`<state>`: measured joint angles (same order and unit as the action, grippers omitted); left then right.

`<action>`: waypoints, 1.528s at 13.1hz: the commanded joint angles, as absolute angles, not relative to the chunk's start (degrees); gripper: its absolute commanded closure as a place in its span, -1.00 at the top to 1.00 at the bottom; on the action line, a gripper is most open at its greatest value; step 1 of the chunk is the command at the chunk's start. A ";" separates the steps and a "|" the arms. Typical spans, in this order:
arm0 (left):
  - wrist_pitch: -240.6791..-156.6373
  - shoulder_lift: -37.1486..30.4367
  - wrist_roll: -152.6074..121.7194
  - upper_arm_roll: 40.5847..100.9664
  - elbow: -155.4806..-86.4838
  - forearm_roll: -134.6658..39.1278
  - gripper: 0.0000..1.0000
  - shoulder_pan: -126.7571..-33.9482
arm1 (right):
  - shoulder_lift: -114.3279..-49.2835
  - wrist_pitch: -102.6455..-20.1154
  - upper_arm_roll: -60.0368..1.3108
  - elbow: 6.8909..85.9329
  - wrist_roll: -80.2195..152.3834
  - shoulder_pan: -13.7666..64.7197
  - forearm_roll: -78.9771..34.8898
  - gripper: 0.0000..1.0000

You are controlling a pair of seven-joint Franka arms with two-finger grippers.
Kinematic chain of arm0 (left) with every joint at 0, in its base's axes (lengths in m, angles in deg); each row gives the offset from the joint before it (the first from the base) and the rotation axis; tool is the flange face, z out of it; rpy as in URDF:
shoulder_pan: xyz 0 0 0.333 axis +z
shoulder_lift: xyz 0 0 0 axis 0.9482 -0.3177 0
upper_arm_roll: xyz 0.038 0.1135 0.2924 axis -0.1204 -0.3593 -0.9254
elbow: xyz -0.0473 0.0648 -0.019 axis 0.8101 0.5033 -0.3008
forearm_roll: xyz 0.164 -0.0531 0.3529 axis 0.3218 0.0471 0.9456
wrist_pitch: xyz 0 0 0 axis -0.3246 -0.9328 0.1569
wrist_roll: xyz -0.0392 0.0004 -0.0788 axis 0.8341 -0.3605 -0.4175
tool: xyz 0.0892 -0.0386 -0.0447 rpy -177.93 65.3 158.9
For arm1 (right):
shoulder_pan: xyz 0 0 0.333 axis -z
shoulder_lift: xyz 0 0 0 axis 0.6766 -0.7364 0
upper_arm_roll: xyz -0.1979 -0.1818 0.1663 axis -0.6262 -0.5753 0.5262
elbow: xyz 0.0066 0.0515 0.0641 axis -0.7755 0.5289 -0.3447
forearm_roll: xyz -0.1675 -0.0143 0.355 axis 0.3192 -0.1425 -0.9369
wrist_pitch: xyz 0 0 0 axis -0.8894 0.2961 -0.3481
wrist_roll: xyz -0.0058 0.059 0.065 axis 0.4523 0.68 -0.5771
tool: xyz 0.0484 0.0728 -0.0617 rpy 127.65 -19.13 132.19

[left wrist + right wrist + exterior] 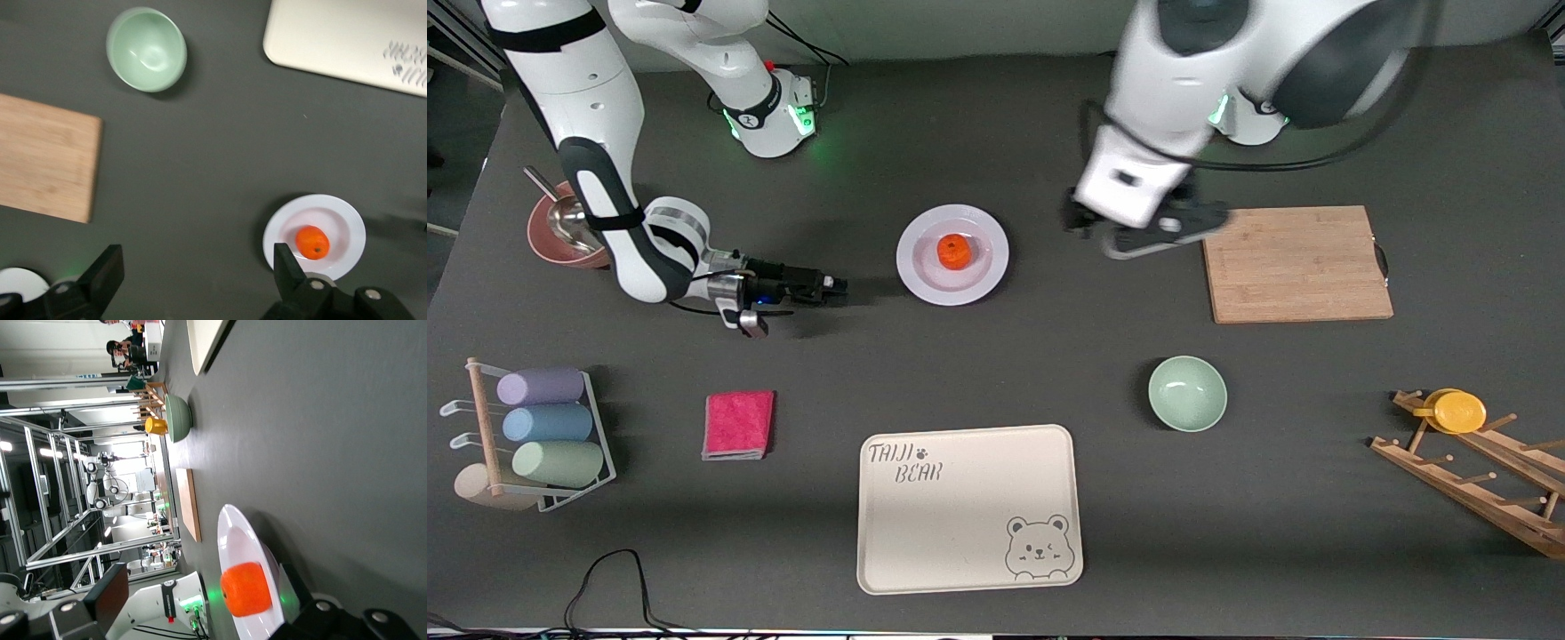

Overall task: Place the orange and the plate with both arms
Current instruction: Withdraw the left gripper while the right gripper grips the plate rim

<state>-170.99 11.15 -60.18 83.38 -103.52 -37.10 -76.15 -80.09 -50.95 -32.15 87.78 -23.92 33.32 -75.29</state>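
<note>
Two grippers at work over a dark grey table point(1049, 373), both empty. Orange point(954, 251) resting in the middle of the plate point(925, 280), the plate flat on the table between the two arms, farther from the front camera than the cream bear tray point(960, 533). Right gripper point(838, 286) low over the table just beside the plate's rim toward the right arm's end, lying nearly level and pointed at the plate, jaws spread wide with nothing between them. Left gripper point(1085, 227) raised over bare table between the plate and the wooden cutting board point(1294, 264), jaws likewise wide apart and holding nothing. Mint-green bowl point(1187, 393) nearer the front camera than the cutting board. Folded pink cloth point(738, 425) beside the tray toward the right arm's end. Yellow cup point(1458, 411) hung on a wooden rack point(1476, 484) at the left arm's end; pastel cups in a wire rack point(538, 440) at the right arm's end. In the left wrist view, orange point(312, 242) and plate point(343, 220) close to one fingertip point(287, 270).
</note>
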 commanded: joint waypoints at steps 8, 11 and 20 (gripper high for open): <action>-169.47 21.91 -27.31 65.23 -109.42 -40.10 1.00 -67.77 | -82.41 -49.92 -32.35 94.52 -44.92 27.55 -80.38 1.00; -169.91 23.05 -19.66 56.87 -110.47 -40.10 1.00 -71.55 | -84.35 -48.94 -31.83 94.52 -48.09 26.33 -82.39 1.00; -173.25 23.32 -10.49 51.13 -111.89 -37.29 1.00 -74.47 | -86.73 -47.63 -31.82 94.34 -51.26 19.20 -91.27 1.00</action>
